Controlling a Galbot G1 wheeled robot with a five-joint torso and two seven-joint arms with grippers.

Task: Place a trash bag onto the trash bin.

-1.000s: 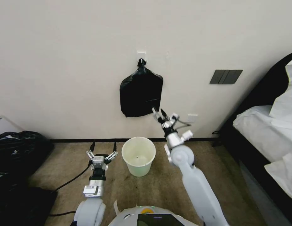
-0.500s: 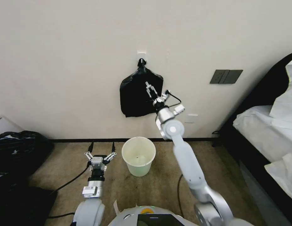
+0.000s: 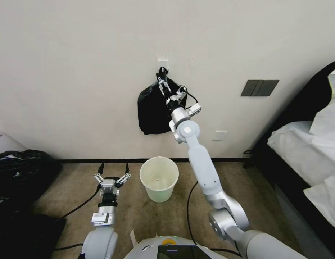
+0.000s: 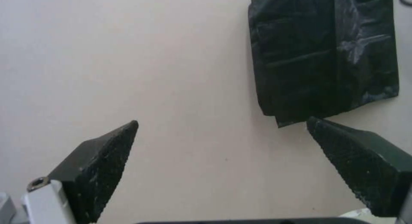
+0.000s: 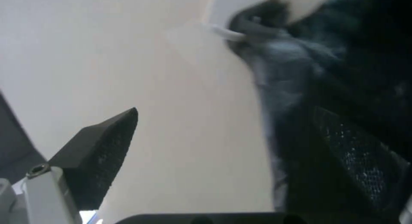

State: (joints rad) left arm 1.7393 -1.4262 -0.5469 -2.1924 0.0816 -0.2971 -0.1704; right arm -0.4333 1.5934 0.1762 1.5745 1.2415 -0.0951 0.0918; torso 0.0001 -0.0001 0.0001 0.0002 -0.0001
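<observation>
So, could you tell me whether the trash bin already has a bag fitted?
No. The trash bin stands upright, bare and unlined on the carpet; its pale inside shows.

Right pincer [image 3: 163, 81] raised, agape

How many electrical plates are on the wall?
2: a dark plate high on the wall, right of the hanging black bag bundle, and a white outlet lower down; others may be hidden.

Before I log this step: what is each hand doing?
Left hand: open, empty, low beside the trash bin.
Right hand: open, raised at the hanging black bag bundle, holding nothing.
</observation>
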